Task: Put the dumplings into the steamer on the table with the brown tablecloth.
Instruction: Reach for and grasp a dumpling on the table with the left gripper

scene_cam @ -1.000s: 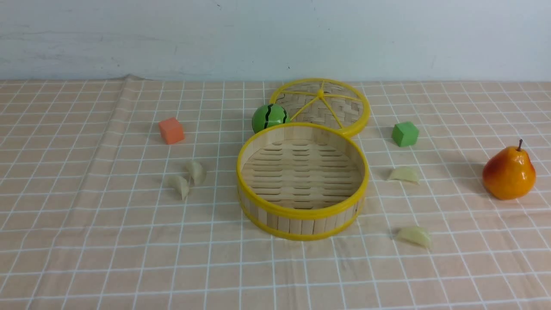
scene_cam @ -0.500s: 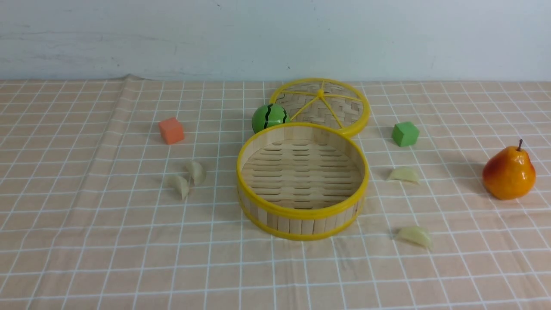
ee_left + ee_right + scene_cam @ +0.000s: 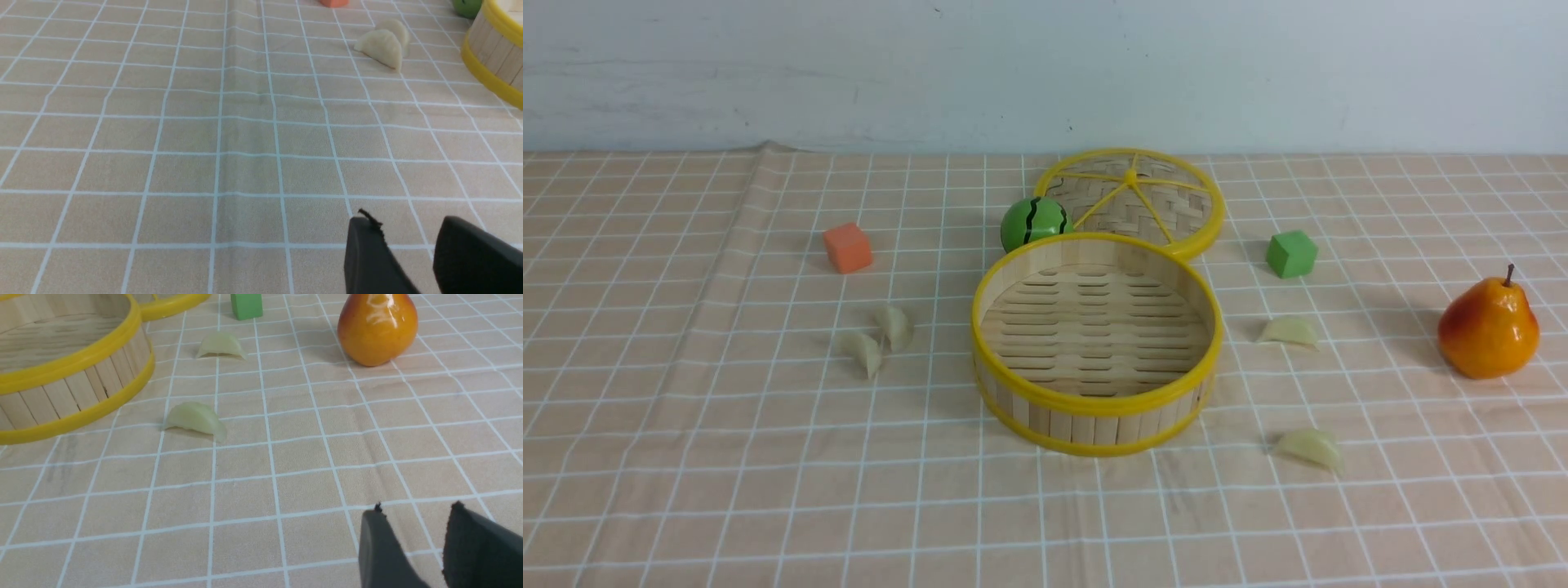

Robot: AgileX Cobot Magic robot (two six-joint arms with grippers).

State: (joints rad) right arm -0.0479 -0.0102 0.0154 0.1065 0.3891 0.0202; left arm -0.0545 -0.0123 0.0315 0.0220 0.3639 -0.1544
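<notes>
Front view: four pale glossy crescent toy dumplings (image 3: 895,325) lie on the tan gridded tablecloth (image 3: 727,457) outside the empty round yellow-rimmed bamboo steamer (image 3: 1094,404), two close together at its left, two apart at its right; pinch one squarely across its ridge; left gripper (image 3: 404,222) and right gripper (image 3: 414,510) stand slightly parted, holding nothing.

Steamer (image 3: 1094,426): round bamboo-slat basket with yellow rims and a slatted floor, upright, open, nothing inside, mid-table.
Far-left dumpling (image 3: 895,327): pale cream crescent on the cloth, left of the steamer.
Near-left dumpling (image 3: 866,354): same look, just beside the far-left one.
Far-right dumpling (image 3: 1289,331): pale crescent, right of the steamer, apart from it.
Near-right dumpling (image 3: 1309,447): faintly greenish and glossy, off the steamer's front right.
Brown tablecloth (image 3: 686,425): tan-peach with a white grid, slightly creased, draping the whole table.
</notes>
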